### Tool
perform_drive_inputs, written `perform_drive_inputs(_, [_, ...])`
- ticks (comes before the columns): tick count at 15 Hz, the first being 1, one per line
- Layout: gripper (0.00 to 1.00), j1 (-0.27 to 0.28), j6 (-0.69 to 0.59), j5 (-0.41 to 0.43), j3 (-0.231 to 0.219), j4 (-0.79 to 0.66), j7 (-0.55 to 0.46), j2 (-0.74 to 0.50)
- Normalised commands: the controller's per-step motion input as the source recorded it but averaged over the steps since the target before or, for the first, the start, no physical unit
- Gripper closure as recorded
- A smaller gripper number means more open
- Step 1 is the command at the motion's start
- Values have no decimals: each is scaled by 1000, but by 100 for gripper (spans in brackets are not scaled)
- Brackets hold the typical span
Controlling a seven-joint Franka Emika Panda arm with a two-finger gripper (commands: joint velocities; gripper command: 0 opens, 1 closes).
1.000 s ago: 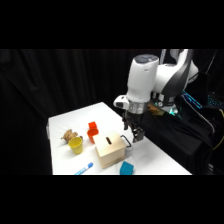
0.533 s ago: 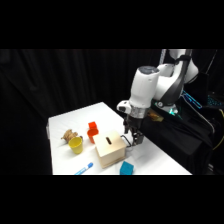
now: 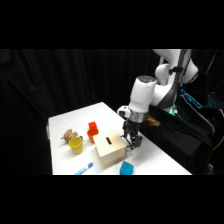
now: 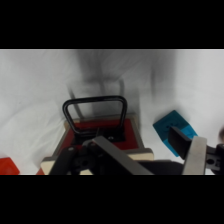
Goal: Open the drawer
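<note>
So the drawer (image 4: 100, 131) sits low in the middle of the wrist view, shut, with its reddish front showing, black loop handle (image 4: 95, 111) sticking up toward the frame's center. In the side view the gripper (image 3: 132, 141) hangs right at the light-wood box (image 3: 111, 149), lower middle. Its jaws are wide open. A blue block (image 4: 174, 131) lies right of the drawer.
</note>
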Motion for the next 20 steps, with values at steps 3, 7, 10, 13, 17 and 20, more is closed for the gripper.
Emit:
perform_drive_inputs(3, [0,110,318,-179,-135,-49,178,100])
perform_drive_inputs(7, [0,184,311,-189,-195,-88,212,33])
perform_drive_inputs(10, [0,242,342,-187,-267,-89,208,63])
perform_drive_inputs(13, [0,261,355,-133,-283,-61,164,124])
perform_drive_inputs(17, [0,296,347,-49,-274,-18,111,172])
perform_drive_inputs(20, [0,321,306,36,-249,20,78,186])
